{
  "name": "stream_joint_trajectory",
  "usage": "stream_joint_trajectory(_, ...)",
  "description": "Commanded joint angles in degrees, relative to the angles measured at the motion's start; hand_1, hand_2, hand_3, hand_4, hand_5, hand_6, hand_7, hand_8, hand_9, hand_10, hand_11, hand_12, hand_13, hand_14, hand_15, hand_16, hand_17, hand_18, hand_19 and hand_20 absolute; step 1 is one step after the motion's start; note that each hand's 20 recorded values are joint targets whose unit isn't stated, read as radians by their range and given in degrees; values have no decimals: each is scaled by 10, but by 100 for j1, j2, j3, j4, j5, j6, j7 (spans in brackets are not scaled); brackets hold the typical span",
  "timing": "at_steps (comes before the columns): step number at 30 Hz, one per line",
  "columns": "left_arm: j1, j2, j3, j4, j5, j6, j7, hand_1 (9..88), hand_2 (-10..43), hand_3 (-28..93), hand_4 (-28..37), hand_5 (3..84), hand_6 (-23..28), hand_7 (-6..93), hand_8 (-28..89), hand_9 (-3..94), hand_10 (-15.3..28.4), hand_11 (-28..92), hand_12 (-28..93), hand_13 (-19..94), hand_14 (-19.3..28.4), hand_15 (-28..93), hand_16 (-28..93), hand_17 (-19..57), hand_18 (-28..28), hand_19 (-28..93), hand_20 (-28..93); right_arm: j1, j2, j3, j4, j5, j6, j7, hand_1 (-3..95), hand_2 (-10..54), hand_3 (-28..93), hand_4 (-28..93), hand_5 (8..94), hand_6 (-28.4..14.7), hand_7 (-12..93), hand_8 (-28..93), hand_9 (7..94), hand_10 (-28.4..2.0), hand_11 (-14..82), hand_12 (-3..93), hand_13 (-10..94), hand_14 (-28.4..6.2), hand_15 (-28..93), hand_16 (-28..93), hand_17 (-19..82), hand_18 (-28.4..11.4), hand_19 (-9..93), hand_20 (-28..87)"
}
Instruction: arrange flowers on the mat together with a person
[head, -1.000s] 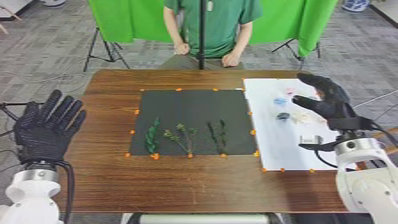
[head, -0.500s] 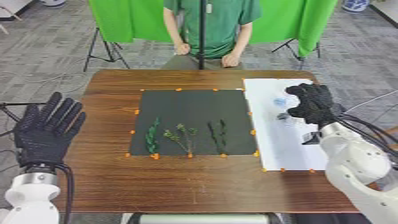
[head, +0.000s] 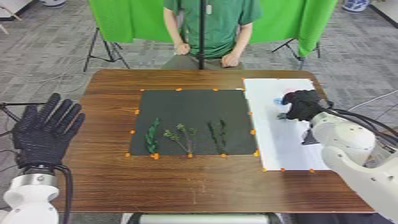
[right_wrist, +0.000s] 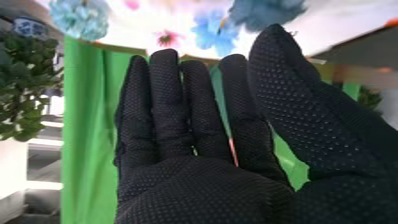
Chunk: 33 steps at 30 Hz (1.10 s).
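Observation:
My right hand (head: 302, 104) is over the white sheet, low among the flowers, its fingers straight. In the right wrist view the right hand (right_wrist: 204, 175) has nothing held in it; past its fingertips are a dark blue-grey flower (right_wrist: 266, 12), a light blue flower (right_wrist: 215, 32), a pale teal flower (right_wrist: 78, 19) and a small pink one (right_wrist: 167, 38). In the head view a light blue flower (head: 279, 101) and a dark one (head: 282, 116) lie beside the hand. Several green stems, including a leafy one (head: 152, 137), lie along the near part of the black mat (head: 191, 107). My left hand (head: 44, 132) is open at the table's left.
The white sheet (head: 275, 155) lies right of the mat on the brown table (head: 204, 187). Orange tape marks edge both. A dark object (head: 310, 138) is fixed to my arm near my right wrist. A person sits across the table with hands resting at its far edge.
My right hand has swung inward from the right and come down over the sheet, then slightly nearer the table's front. The left hand, stems and mat have kept their places.

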Motion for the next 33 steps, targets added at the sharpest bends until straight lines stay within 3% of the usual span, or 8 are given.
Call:
stream_joint_trajectory(1, -25, 21, 36, 61, 5, 0, -63, 261, 159, 727, -283, 446, 78, 124, -94, 386, 148, 189, 87, 290, 146, 297, -74, -55, 149, 363, 124, 250, -49, -472, 140, -108, -316, -181, 469, -95, 813, -283, 469, 6, 239, -148, 457, -106, 159, 198, 341, -106, 491, 231, 167, -143, 598, 202)
stream_joint_trajectory(3, -48, 27, 69, 45, -92, 120, -22, 261, 159, 727, -283, 446, 78, 124, -93, 387, 148, 189, 88, 290, 146, 298, -73, -55, 150, 364, 124, 308, -65, -622, 179, -128, -273, -228, 474, -95, 811, -283, 479, 10, 245, -151, 480, -102, 168, 196, 356, -101, 491, 232, 173, -146, 615, 215)
stream_joint_trajectory(10, -56, 48, 93, 73, -75, 1, -59, 261, 159, 727, -283, 448, 80, 125, -94, 390, 151, 191, 87, 293, 146, 301, -74, -54, 149, 364, 125, 325, -139, -812, 172, -97, -212, -169, 511, -95, 765, -283, 557, 32, 292, -168, 595, -92, 249, 215, 475, -77, 510, 299, 208, -160, 656, 281)
stream_joint_trajectory(14, -58, 33, 104, 72, -90, 16, -50, 261, 161, 726, -283, 448, 81, 124, -94, 390, 150, 189, 86, 293, 146, 303, -75, -54, 149, 364, 126, 347, -137, -864, 167, -107, -33, -167, 578, -95, 671, -283, 585, 33, 367, -53, 701, -62, 130, 424, 535, -50, 492, 450, 235, -169, 688, 361)
stream_joint_trajectory(21, -11, -14, 83, 67, -82, 23, -61, 259, 163, 727, -283, 448, 81, 123, -94, 389, 152, 190, 86, 293, 146, 304, -76, -55, 149, 365, 127, 264, -67, -768, -158, -239, 479, -282, 614, -95, 678, -282, 608, 36, 485, -26, 739, -58, 179, 500, 582, -35, 517, 515, 270, -174, 742, 435)
stream_joint_trajectory(28, 84, -35, 51, 78, -159, 83, -53, 259, 163, 727, -283, 447, 79, 124, -94, 390, 151, 190, 87, 292, 145, 305, -77, -55, 150, 365, 127, 521, -895, -677, -611, -121, 674, -521, 621, -95, 686, -283, 620, 39, 497, -10, 751, -55, 195, 526, 598, -35, 505, 532, 292, -166, 738, 452)
stream_joint_trajectory(30, 149, -77, 19, 118, -107, -27, -209, 259, 163, 727, -283, 447, 79, 125, -94, 389, 151, 191, 87, 292, 145, 304, -77, -55, 150, 365, 127, 997, -1253, -974, -537, 374, 562, -741, 621, -95, 687, -283, 623, 39, 496, -10, 751, -56, 195, 528, 599, -35, 503, 535, 293, -165, 736, 458)
stream_joint_trajectory(33, 105, -97, 98, 187, -179, 10, -188, 258, 163, 725, -283, 444, 78, 123, -95, 387, 150, 188, 86, 291, 145, 302, -77, -56, 149, 365, 127, 1710, -1819, -1573, -284, 647, 506, -991, 622, -95, 686, -283, 623, 39, 495, -8, 751, -57, 195, 531, 599, -36, 500, 538, 294, -163, 731, 461)
